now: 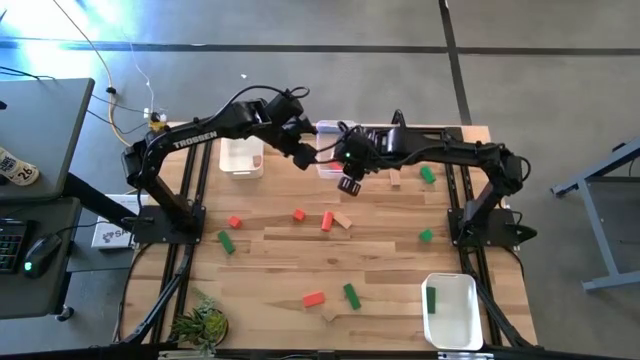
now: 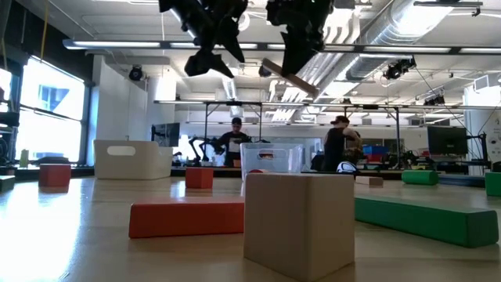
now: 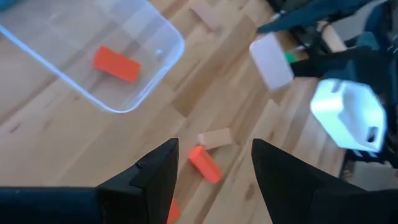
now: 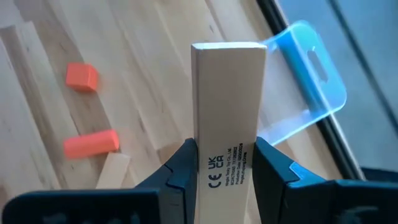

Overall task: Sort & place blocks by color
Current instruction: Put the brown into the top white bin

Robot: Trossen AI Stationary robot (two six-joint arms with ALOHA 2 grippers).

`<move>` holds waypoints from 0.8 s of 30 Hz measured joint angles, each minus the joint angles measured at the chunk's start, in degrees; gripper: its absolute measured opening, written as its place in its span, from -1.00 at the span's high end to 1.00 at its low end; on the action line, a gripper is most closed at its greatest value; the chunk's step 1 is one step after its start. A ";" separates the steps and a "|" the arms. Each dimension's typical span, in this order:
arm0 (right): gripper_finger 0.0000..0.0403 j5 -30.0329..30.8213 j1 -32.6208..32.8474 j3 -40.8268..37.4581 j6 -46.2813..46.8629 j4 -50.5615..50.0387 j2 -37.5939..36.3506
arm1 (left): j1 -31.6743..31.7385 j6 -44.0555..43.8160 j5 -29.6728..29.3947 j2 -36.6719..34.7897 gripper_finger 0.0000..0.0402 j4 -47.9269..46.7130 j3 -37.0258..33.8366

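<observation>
A pale natural-wood bar is held clamped lengthwise in the right hand above the bench, the clear plastic bin lying toward two o'clock, while the left hand hangs unclenched nearby.

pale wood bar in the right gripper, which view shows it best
The right wrist view: the pale wood bar fills the frame, clamped upright in the right gripper, printed label readable. The low view shows it small and tilted overhead. The left wrist view catches it blurred; the high view barely shows it.
</observation>
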 joint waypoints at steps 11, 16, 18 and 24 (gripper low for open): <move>0.56 4.90 2.20 0.00 0.31 1.66 0.00 | -3.13 -4.46 0.68 0.00 0.05 5.04 0.00; 0.56 5.66 2.18 0.00 -0.99 2.80 0.00 | -3.61 -7.56 -0.95 0.00 0.05 9.15 0.00; 0.56 5.87 2.18 0.00 -2.02 3.54 0.00 | -3.59 -8.94 -1.04 0.00 0.05 10.72 0.00; 0.56 6.93 2.18 0.00 -4.04 8.51 0.00 | -3.55 -11.22 -3.28 0.00 0.05 12.90 0.00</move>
